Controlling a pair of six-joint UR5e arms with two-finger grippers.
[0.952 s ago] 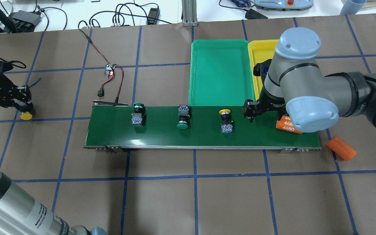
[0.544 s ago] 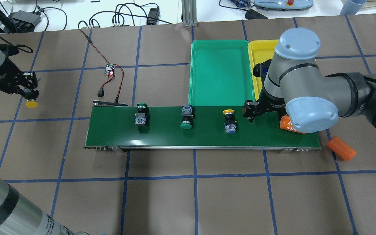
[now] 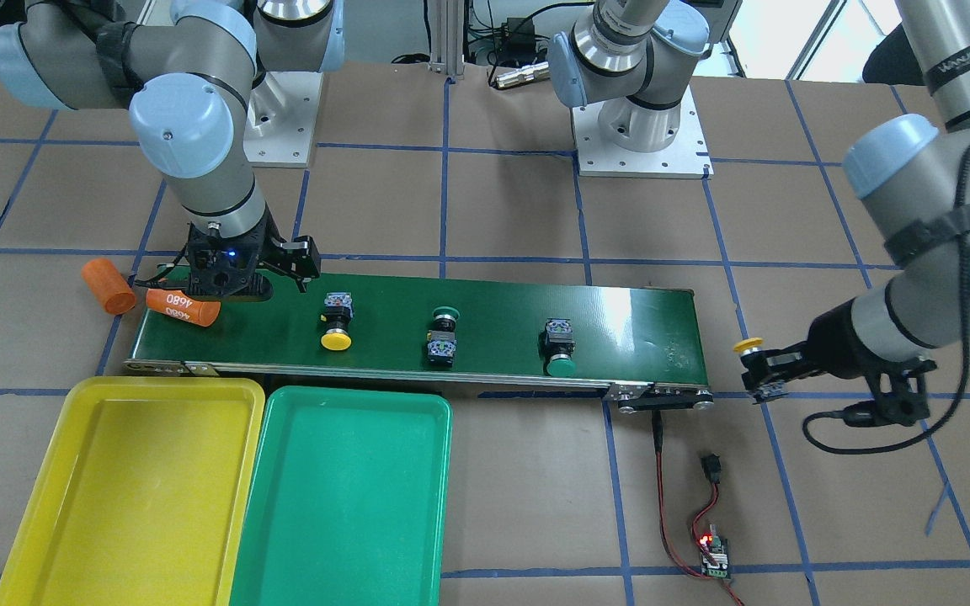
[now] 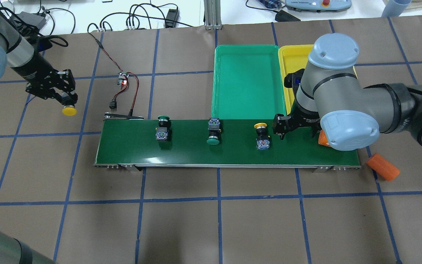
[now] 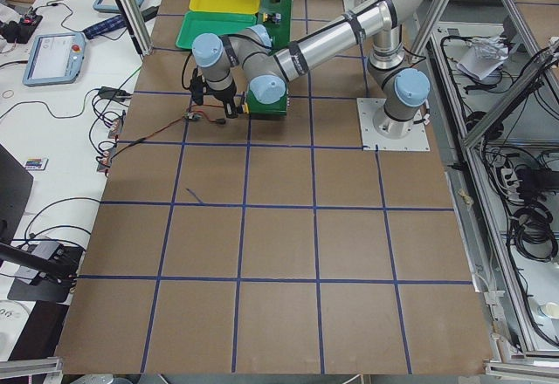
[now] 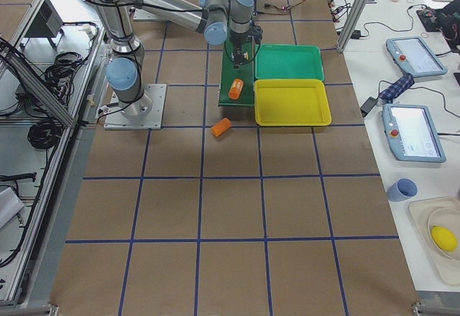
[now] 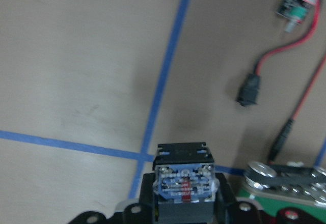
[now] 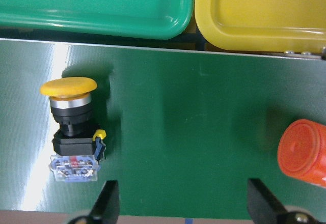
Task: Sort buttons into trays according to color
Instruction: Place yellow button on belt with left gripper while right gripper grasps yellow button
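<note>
Buttons first: one yellow-capped button (image 4: 69, 110) is clamped in the left gripper (image 4: 65, 99), over the brown table beyond the conveyor belt's (image 4: 306, 150) end. The right gripper (image 8: 183, 203) hangs spread wide, gripping nothing, over the belt between a second yellow button (image 4: 261, 135) and an orange cylinder (image 3: 182, 307). Two green buttons (image 4: 214, 134) lie further along the belt. The green tray (image 4: 247, 80) and yellow tray (image 4: 291, 62) sit side by side beside it.

Four fixed views, two wrist close-ups
</note>
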